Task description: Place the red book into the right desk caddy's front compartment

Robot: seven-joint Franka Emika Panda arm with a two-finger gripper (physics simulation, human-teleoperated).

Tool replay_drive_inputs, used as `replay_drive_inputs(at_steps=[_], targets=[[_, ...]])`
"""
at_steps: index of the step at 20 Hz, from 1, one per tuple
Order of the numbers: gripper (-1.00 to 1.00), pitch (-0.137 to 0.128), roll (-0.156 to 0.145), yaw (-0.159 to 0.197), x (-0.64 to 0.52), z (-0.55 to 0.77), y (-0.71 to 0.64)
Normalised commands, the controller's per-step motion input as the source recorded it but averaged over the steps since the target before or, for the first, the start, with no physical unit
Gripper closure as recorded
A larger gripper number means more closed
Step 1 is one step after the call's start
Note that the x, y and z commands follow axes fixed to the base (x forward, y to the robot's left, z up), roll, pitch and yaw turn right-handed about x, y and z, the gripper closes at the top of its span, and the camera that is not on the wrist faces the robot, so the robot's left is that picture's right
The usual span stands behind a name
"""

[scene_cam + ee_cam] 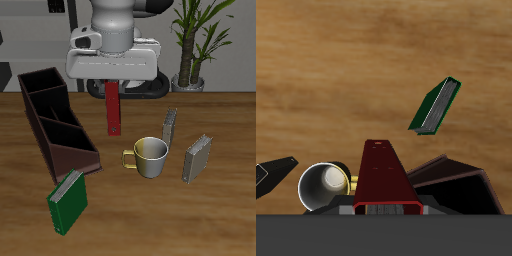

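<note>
The red book hangs upright from my gripper, which is shut on its upper end and holds it above the table. It hangs between the dark maroon right desk caddy and the mug, level with the caddy's nearer half. The caddy is long, open-topped and split by dividers. In the wrist view the red book reaches out from my gripper, with a corner of the caddy beside it.
A green book stands near the caddy's front end. A grey mug with a yellow handle stands beside the red book. Two grey books stand beyond the mug. A potted plant is at the back.
</note>
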Motion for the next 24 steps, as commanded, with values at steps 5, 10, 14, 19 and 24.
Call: replay_drive_inputs(at_steps=[5, 10, 14, 19, 24], targets=[[1.00, -0.077, -0.030, 0.066, -0.80, 0.60, -0.32], [1.00, -0.049, -0.004, 0.041, -0.59, 0.30, -0.21], [1.00, -0.025, 0.003, 0.056, -0.30, 0.09, -0.08], [1.00, 0.000, 0.000, 0.000, 0.00, 0.00, 0.00], [1.00, 0.008, 0.003, 0.214, -0.75, -0.18, -0.26]])
